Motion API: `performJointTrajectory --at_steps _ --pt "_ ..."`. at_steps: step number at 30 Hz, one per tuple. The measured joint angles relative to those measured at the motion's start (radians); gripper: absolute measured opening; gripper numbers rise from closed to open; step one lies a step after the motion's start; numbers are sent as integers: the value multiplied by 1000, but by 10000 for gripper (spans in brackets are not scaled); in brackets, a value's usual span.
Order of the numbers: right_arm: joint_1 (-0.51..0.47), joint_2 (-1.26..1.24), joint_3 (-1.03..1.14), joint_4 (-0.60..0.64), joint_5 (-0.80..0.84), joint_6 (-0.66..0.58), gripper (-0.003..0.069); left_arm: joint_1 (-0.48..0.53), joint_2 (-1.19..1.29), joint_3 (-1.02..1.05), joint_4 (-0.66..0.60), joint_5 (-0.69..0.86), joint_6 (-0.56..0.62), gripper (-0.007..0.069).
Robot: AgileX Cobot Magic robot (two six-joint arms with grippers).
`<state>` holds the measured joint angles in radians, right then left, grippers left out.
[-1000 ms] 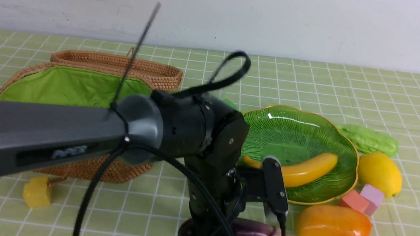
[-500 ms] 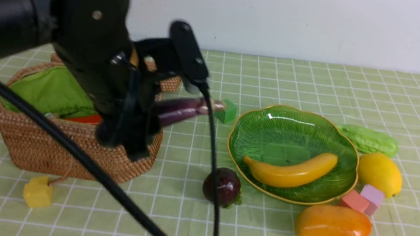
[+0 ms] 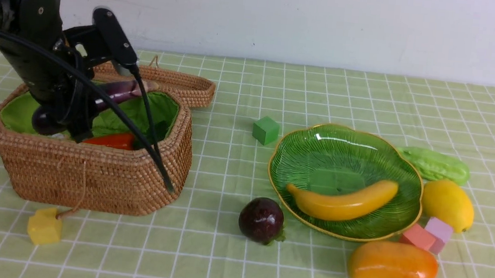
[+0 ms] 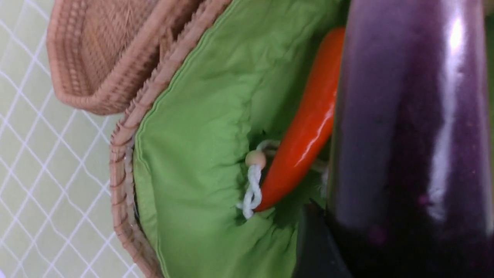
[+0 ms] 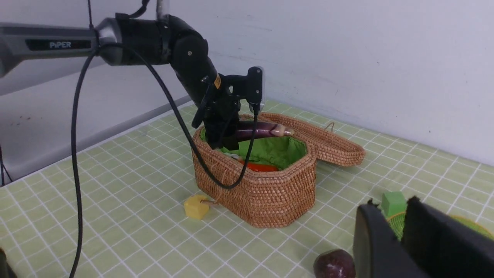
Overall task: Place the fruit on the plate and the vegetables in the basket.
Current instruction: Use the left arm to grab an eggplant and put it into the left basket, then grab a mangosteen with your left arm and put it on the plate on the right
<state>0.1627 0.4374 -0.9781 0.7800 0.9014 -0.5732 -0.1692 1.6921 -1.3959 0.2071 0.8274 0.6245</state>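
A green cube (image 3: pixel 265 130) sits mid-bench on the checked green cloth (image 3: pixel 323 87). A yellow cube (image 3: pixel 44 226) lies front left. A red cube (image 3: pixel 416 237) and pink cube (image 3: pixel 439 229) touch at the right

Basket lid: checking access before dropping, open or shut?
Open: the lid lies flipped back behind the basket, red chili pepper visible inside.

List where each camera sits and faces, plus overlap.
Front: between the arms, facing forward over basket and plate; left gripper shows.
Left wrist: on left arm, looking down into basket; held eggplant, one finger close up.
Right wrist: on right arm, facing the basket; right gripper in foreground.
Shared: basket, eggplant, red chili pepper, all three.
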Motion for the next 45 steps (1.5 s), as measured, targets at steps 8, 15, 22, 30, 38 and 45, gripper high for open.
performJointTrajectory --at_steps 8,15,22,30,38,45 --pt "0 1 0 4 2 -1 134 6 10 0 4 -68 0 402" --pt "0 1 0 5 1 -1 140 6 10 0 7 -72 0 445" --pt "0 1 0 7 1 -1 141 6 -3 0 -23 -65 0 541" --pt "0 1 0 7 1 -1 141 -5 -113 0 -223 -11 -90 479" --pt "0 1 0 7 7 2 141 -272 -170 0 -440 -4 -306 2" --pt "0 1 0 -50 41 79 141 -438 -40 -55 -332 67 -609 -13"
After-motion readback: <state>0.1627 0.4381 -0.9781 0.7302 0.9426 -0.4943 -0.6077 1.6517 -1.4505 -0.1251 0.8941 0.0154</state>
